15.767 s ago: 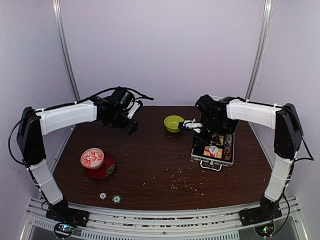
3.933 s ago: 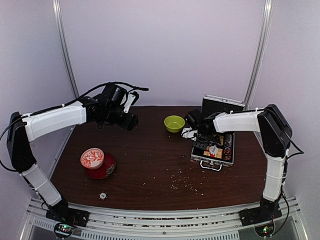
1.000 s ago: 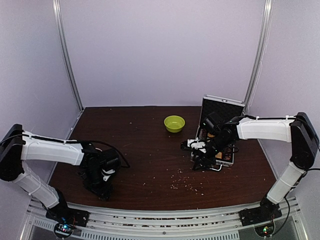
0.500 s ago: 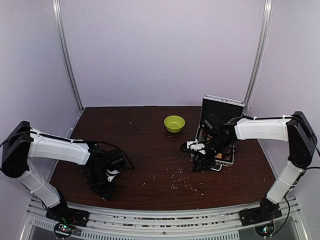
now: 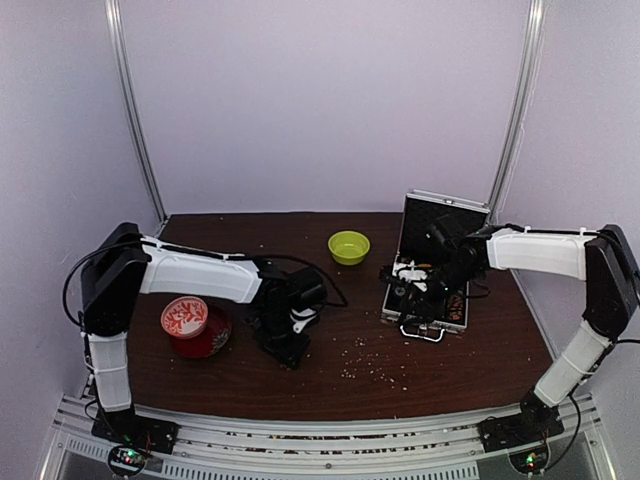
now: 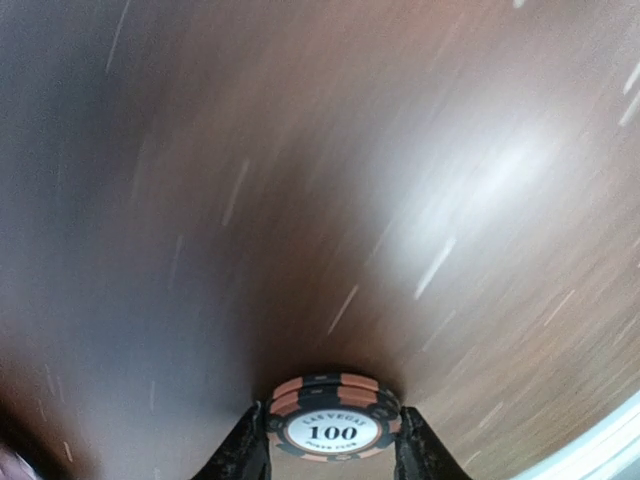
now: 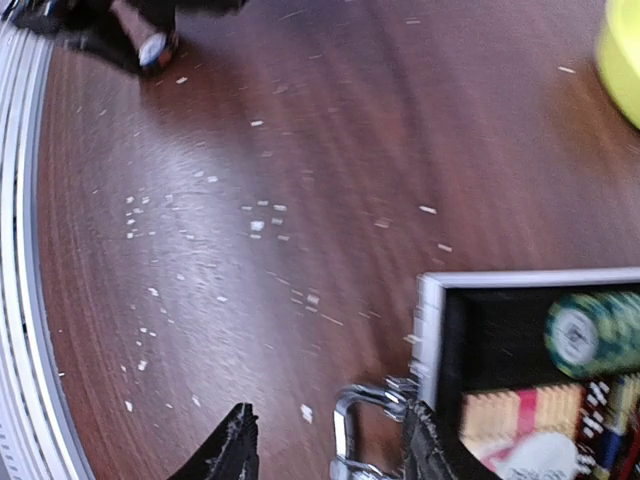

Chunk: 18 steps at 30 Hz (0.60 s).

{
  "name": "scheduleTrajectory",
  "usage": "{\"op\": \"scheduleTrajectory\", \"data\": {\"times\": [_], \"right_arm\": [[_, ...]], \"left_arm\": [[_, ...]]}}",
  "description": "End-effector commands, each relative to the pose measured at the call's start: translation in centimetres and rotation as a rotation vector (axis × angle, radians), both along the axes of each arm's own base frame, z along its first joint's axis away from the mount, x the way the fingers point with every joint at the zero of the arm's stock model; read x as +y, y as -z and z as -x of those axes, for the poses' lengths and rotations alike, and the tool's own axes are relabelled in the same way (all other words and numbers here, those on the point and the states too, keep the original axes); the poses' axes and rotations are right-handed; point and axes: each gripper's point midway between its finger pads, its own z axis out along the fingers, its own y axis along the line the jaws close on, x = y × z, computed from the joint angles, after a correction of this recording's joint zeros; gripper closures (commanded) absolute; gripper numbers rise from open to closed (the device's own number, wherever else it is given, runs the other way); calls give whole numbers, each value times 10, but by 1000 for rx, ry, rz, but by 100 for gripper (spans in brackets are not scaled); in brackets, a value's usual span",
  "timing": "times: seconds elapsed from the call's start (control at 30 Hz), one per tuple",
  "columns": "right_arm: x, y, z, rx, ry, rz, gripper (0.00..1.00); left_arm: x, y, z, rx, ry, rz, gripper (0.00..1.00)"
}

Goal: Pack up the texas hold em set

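The silver case (image 5: 437,306) lies open at the right, its lid (image 5: 445,214) upright. My left gripper (image 5: 287,340) is low over the table's middle. In the left wrist view it (image 6: 333,447) is shut on two stacked black-and-orange "100" chips (image 6: 333,417). My right gripper (image 5: 413,302) hovers at the case's front left corner. In the right wrist view it (image 7: 330,450) is open and empty, with the case handle (image 7: 348,425) below between its fingers. A green chip stack (image 7: 592,331) and cards (image 7: 520,411) lie in the case (image 7: 431,322).
A lime-green bowl (image 5: 348,246) stands behind the middle, also at the right wrist view's top right (image 7: 622,50). A red-and-white round tin (image 5: 184,317) rests on its red lid (image 5: 212,338) at the left. Pale crumbs (image 5: 365,365) are scattered in front of the case.
My left arm has swung from the front left to the table's middle, uncovering the tin. My right gripper has moved slightly right and back, closer over the case's front.
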Motion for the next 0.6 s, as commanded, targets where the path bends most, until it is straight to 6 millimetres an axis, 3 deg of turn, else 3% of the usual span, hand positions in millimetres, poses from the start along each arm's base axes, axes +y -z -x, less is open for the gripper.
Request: {"op": "scheduleTrajectory", "data": {"times": [0.0, 0.13, 0.23, 0.37, 0.5, 0.57], "right_arm": [[-10, -21, -10, -16, 55, -62, 49], [-9, -20, -10, -10, 55, -65, 49], [-10, -16, -11, -2, 58, -53, 49], [-10, -11, -12, 8, 58, -45, 49], [-9, -9, -12, 21, 57, -41, 49], [-8, -10, -13, 21, 59, -40, 48]], "left_arm": [[-58, -11, -23, -64, 111, 93, 62], [-81, -16, -32, -78, 147, 129, 62], [-86, -10, -32, -70, 167, 125, 61], [-87, -6, -34, -74, 173, 117, 53], [-89, -15, -37, -89, 200, 117, 44], [-90, -29, -41, -108, 217, 129, 43]]}}
